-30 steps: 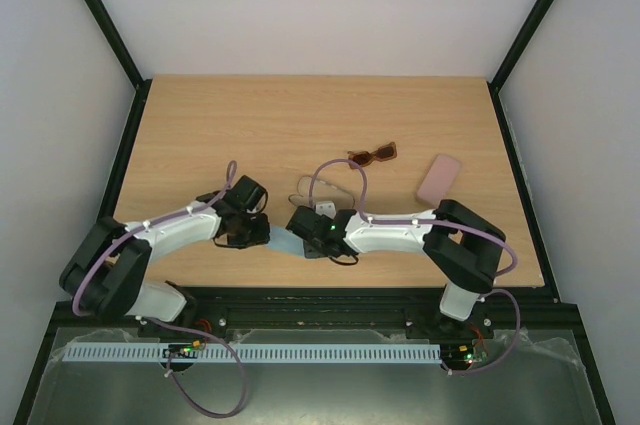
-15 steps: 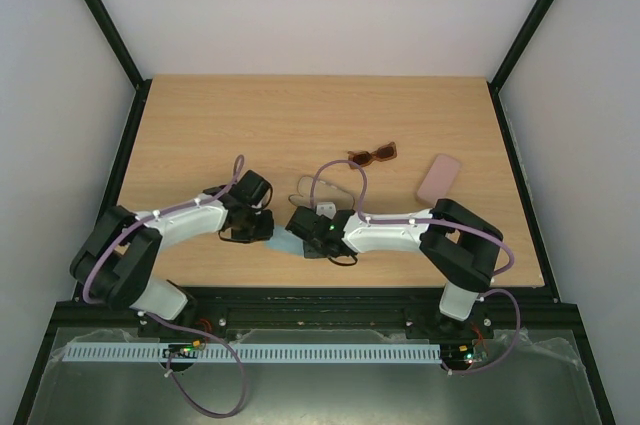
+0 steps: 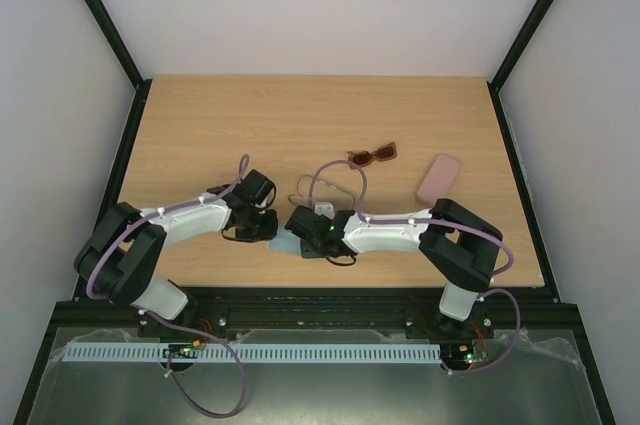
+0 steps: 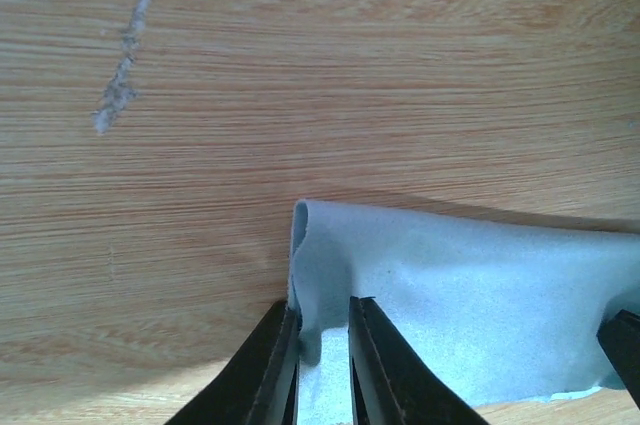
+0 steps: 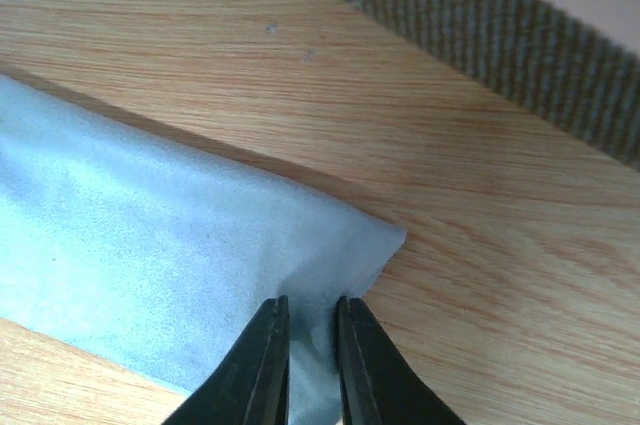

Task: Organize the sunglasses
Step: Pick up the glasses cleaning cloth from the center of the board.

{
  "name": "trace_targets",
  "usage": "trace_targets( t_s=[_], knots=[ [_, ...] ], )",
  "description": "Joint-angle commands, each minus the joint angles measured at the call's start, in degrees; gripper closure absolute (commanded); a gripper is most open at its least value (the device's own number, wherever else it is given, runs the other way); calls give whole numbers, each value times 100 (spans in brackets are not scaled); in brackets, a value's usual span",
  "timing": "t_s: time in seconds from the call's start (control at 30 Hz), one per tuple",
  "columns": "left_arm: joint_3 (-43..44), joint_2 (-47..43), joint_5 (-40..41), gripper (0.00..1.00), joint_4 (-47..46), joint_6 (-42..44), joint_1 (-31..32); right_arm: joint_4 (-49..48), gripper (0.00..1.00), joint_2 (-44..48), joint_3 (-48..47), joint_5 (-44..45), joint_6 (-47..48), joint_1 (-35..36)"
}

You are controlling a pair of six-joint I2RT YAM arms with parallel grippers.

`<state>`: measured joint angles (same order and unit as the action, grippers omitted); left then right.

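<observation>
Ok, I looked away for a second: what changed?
The left gripper slid a little right and away from the bases, closer to the cloth. It is now closing on one cloth edge, and the right gripper is closing on a corner. The right arm, brown sunglasses and pink case stayed put.

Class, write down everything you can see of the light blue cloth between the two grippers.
The light blue cloth is thin, soft, matte fabric, slightly rumpled. It lies on the wooden table near its front edge. The left gripper is closing on one raised, folded corner, and the right gripper is closing on another corner.
</observation>
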<state>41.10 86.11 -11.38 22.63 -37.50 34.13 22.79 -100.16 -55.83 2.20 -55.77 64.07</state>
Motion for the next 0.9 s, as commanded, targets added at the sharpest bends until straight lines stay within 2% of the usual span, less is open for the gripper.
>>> trace_targets(
  t_s=[0.0,0.23,0.53,0.87],
  knots=[
    [-60,222,79,83,207,64,74,-9,88,-181,159,-139,-28,-9],
    [-58,218,244,98,244,58,89,-64,98,-141,196,-82,-3,-5],
    [245,-273,229,98,356,-20,85,-354,99,505,280,325,56,-39],
    [1321,-736,15,98,705,88,72,-90,99,1643,162,800,-104,-259]
  ],
)
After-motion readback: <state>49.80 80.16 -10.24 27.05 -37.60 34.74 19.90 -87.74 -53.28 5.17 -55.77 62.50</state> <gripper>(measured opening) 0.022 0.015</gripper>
